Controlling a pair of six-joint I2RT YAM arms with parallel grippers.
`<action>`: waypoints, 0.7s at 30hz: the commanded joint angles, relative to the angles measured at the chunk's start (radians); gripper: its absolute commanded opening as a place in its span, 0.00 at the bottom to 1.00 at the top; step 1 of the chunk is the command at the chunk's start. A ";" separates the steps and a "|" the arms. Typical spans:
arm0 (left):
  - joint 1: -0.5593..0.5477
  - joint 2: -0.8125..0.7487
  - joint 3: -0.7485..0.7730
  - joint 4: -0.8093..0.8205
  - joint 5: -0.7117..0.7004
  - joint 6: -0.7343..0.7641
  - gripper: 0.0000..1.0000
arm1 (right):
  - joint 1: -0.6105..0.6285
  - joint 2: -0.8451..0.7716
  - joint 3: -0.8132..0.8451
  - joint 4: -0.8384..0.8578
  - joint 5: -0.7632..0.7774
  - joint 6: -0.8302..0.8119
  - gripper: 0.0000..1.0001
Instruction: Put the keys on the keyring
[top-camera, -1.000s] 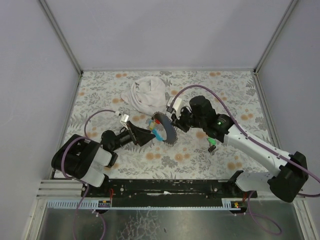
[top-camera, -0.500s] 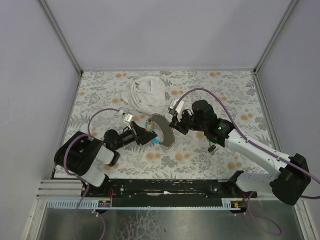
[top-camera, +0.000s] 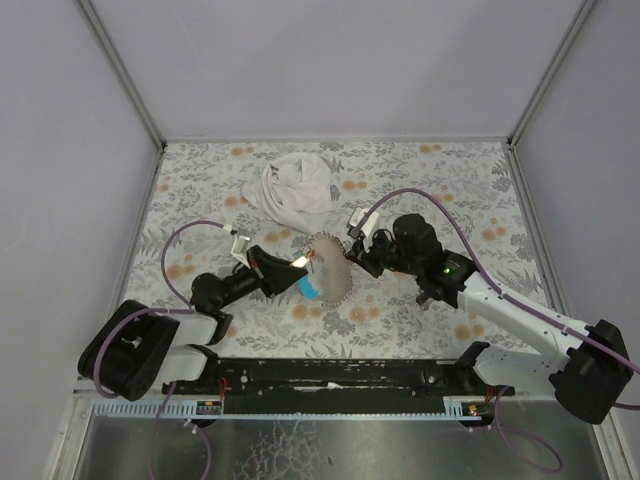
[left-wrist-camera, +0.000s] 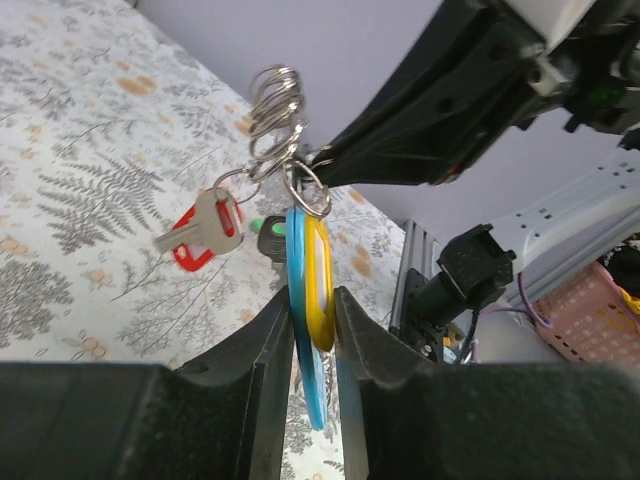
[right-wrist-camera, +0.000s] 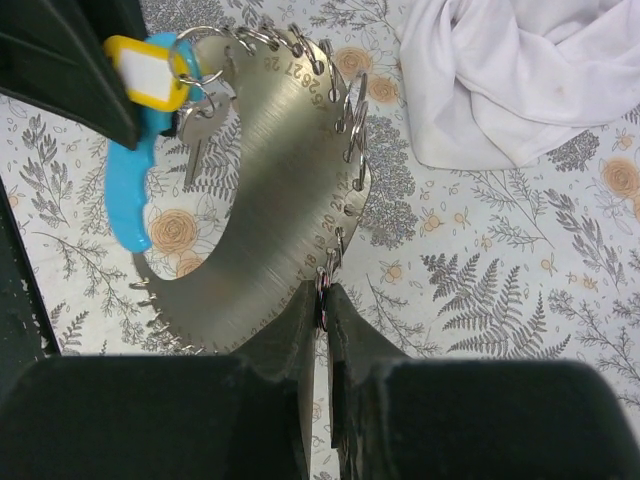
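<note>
A crescent-shaped metal plate (right-wrist-camera: 270, 200) (top-camera: 330, 268), numbered and edged with small keyrings, hangs above the table between both arms. My right gripper (right-wrist-camera: 322, 295) (top-camera: 352, 255) is shut on one small ring at the plate's rim. A keyring (left-wrist-camera: 305, 190) at the plate's other end carries a silver key with a red head (left-wrist-camera: 205, 230), a yellow tag (left-wrist-camera: 320, 280) and a blue tag (left-wrist-camera: 303, 340). My left gripper (left-wrist-camera: 313, 310) (top-camera: 300, 264) is shut on the yellow and blue tags together. A green-headed piece (left-wrist-camera: 268, 235) shows behind them.
A crumpled white cloth (top-camera: 295, 190) (right-wrist-camera: 520, 70) lies on the floral table behind the plate. Grey walls enclose the table on three sides. The black base rail (top-camera: 340, 372) runs along the near edge.
My left gripper has closed onto the tags. The plate has turned from edge-on to flat-facing, and my left gripper has risen slightly.
</note>
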 joint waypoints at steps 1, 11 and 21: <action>-0.033 -0.087 -0.011 0.010 0.015 0.035 0.19 | 0.003 -0.019 -0.004 0.120 0.024 0.032 0.00; -0.066 -0.158 0.021 -0.189 -0.053 0.162 0.00 | 0.003 -0.019 -0.005 0.150 -0.012 0.056 0.17; -0.171 -0.449 0.123 -0.815 -0.413 0.498 0.00 | 0.003 -0.114 -0.014 0.052 0.068 0.107 0.62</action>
